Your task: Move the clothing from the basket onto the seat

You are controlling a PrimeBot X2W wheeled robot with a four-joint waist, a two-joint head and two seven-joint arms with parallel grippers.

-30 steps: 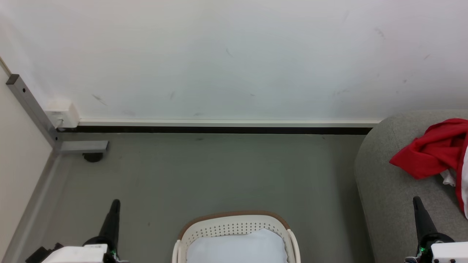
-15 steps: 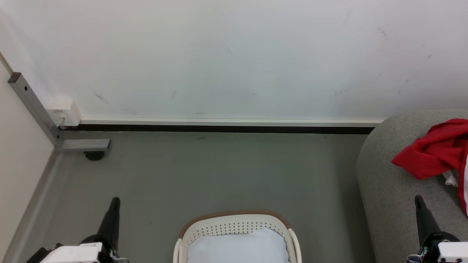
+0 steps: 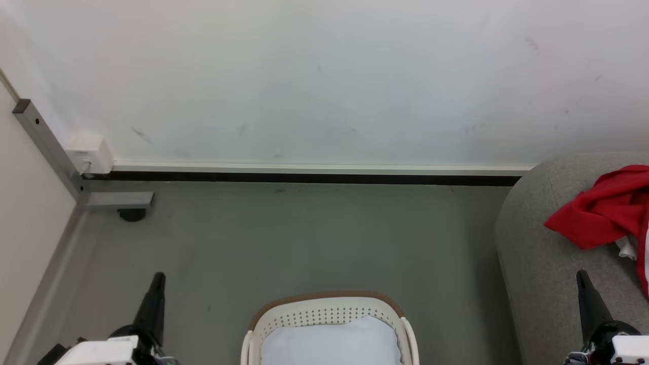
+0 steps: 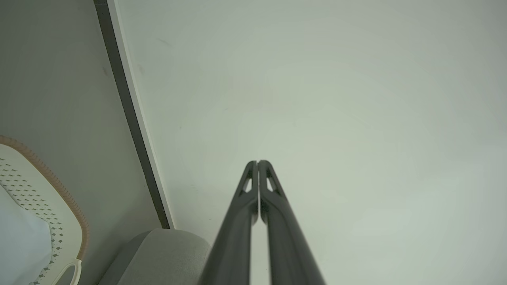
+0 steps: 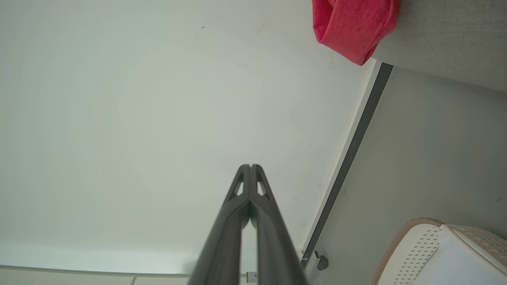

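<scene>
Head view. Left gripper [image 3: 158, 278] sits low left over the floor [image 3: 304, 238], fingers pointing up the view; from this angle they read as a single dark blade. Right gripper [image 3: 582, 275] sits low right, over the seat. Basket [image 3: 324, 296] stands on the floor at bottom centre between the two grippers, with a pale pad [image 3: 329, 342] lying in it. Clothing [image 3: 603, 213] lies bunched on the seat at the right edge, red with some white showing, cut off by the frame.

Left wrist view. I see the left gripper [image 4: 258, 163] with its fingers together, tips touching, aimed at the wall [image 4: 336, 99]. Basket [image 4: 53, 180] is at lower left with the pad [image 4: 16, 237] inside. A seat [image 4: 166, 253] corner shows at the bottom.

Right wrist view. Right gripper [image 5: 250, 167] fingers are together, tips touching. A red fold of clothing [image 5: 352, 27] hangs over the seat [image 5: 443, 47] edge at top right. Basket [image 5: 412, 245] with pad [image 5: 447, 265] is at lower right.
</scene>
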